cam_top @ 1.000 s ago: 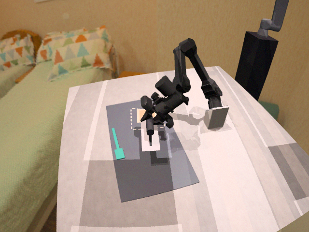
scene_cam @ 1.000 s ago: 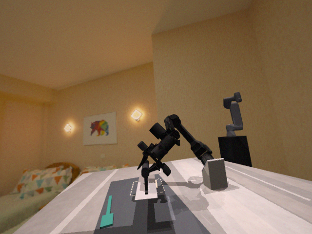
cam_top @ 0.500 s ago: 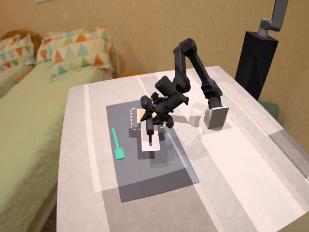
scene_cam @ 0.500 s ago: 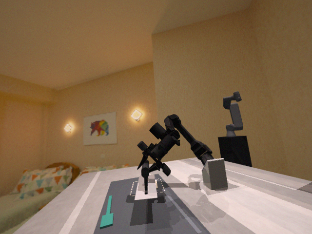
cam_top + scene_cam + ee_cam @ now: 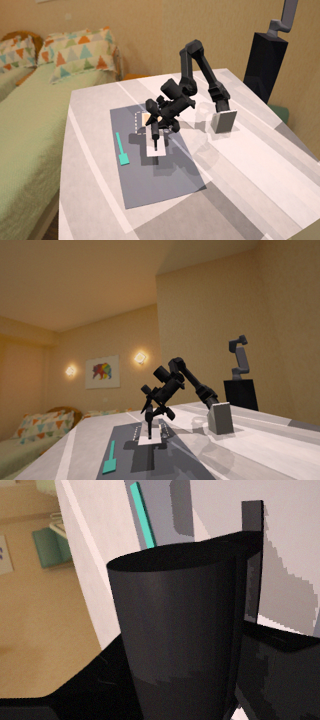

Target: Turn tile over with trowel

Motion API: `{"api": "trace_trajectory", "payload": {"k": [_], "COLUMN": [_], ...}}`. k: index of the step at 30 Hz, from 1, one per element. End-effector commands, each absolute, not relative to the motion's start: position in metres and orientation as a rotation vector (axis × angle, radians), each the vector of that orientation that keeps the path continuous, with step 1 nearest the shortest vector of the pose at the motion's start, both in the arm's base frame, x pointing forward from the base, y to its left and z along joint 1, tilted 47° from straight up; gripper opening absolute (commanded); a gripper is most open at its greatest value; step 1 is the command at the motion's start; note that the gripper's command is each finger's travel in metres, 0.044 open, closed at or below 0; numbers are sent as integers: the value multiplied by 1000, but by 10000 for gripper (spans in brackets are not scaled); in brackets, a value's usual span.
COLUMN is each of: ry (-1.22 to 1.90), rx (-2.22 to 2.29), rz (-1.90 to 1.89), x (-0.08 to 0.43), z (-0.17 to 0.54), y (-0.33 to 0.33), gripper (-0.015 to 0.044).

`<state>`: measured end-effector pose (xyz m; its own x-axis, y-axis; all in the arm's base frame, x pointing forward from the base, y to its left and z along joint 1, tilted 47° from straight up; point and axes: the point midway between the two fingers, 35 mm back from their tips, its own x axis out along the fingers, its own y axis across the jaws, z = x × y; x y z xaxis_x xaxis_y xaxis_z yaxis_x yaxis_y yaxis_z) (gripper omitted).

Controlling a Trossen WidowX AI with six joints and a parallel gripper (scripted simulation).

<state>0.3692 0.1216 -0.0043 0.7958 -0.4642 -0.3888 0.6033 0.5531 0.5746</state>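
My gripper (image 5: 155, 125) is shut on the dark handle of a trowel. In the wrist view the handle (image 5: 175, 630) fills the middle. A thin dark shank (image 5: 155, 145) (image 5: 149, 431) runs down to a flat white blade (image 5: 160, 148) (image 5: 157, 440). The blade seems raised, as its shadow falls apart from it. The cream tile (image 5: 143, 120) shows an orange patch facing up, inside the dashed outline (image 5: 135, 124) (image 5: 134, 435). The gripper hides much of the tile, and I cannot tell whether the blade touches it.
A teal flat-bladed tool (image 5: 123, 158) (image 5: 109, 466) (image 5: 144, 517) lies along the left of the grey mat (image 5: 155, 191). My arm's grey base block (image 5: 224, 122) (image 5: 222, 419) stands right of the mat. A second arm on a black pedestal (image 5: 266, 62) (image 5: 240, 395) stands beyond the table.
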Motion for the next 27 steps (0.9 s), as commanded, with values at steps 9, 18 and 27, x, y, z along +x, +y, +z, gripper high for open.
{"api": "trace_trajectory", "payload": {"k": [9, 18, 27], "ry": [217, 411, 607], "rx": [738, 549, 366], "rz": [-636, -604, -555], "x": [370, 383, 391], "z": [-7, -33, -60], "y": [122, 137, 150], "gripper": [0, 0, 0]}}
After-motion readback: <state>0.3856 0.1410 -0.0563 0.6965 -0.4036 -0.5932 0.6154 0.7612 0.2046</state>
